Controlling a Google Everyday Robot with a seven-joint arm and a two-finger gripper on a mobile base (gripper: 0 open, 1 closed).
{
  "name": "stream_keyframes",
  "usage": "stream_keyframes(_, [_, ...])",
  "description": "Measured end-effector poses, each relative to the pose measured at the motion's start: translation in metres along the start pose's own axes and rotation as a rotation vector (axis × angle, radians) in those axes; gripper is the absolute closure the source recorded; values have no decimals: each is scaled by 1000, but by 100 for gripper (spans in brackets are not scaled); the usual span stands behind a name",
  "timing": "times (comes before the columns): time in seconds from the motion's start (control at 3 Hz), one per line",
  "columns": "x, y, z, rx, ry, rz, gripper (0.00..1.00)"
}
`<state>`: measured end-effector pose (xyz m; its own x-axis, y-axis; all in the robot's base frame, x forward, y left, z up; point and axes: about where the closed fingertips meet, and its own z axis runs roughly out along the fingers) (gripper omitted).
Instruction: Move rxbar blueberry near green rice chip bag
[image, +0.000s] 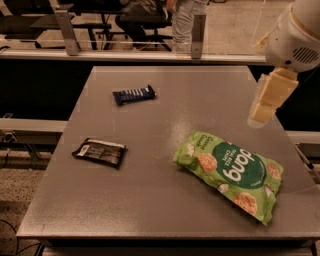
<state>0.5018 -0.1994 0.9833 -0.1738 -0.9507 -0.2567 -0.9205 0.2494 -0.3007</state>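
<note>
Likely light and flat, the rxbar (133, 94) lies far-left on the bench (150, 210), well apart from the green bag (230, 172). Its wrapper looks slick and yielding, so a pinch across the narrow middle seems safest, clear of the crimped ends. The claw (262, 107) hangs above the right edge, wide open.
</note>
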Motion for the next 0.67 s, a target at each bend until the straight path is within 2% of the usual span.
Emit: stream_keyframes(0.67, [-37,-66,46,-25,-57,-14,0])
